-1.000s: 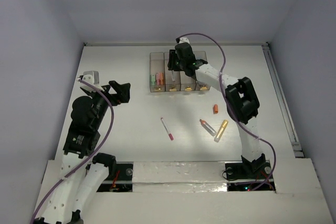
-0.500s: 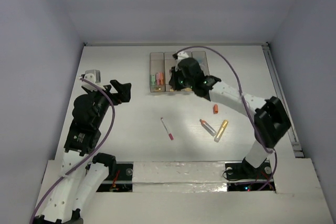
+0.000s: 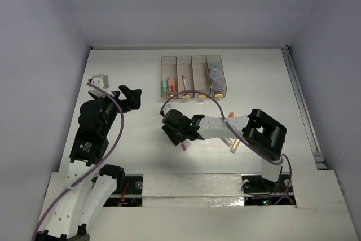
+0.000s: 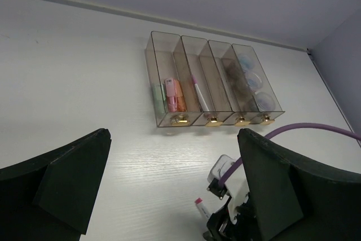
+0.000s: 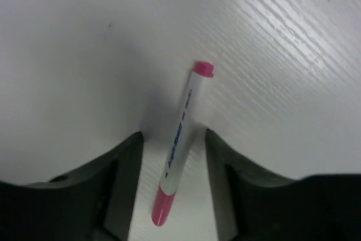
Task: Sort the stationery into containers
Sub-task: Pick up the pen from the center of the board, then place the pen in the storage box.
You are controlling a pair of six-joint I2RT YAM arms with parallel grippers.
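A white pen with magenta ends lies on the table between the open jaws of my right gripper, touching neither finger. From above, the right gripper hangs low at the table's middle, and only the pen's near end shows. The containers stand at the back. The left bin holds green, pink and orange sticks, the second a white-magenta pen, the right one bluish-lidded jars. My left gripper is open and raised at the left, holding nothing.
An orange stick peeks out just behind the right arm, and a gold stick shows partly under its forearm. In the left wrist view the bins are ahead, with the right gripper and the pen's pink tip low in the frame.
The right arm swung from the bins down to the table's middle and now straddles the pen there. A white-magenta pen now shows in the second bin. The left arm stayed still.
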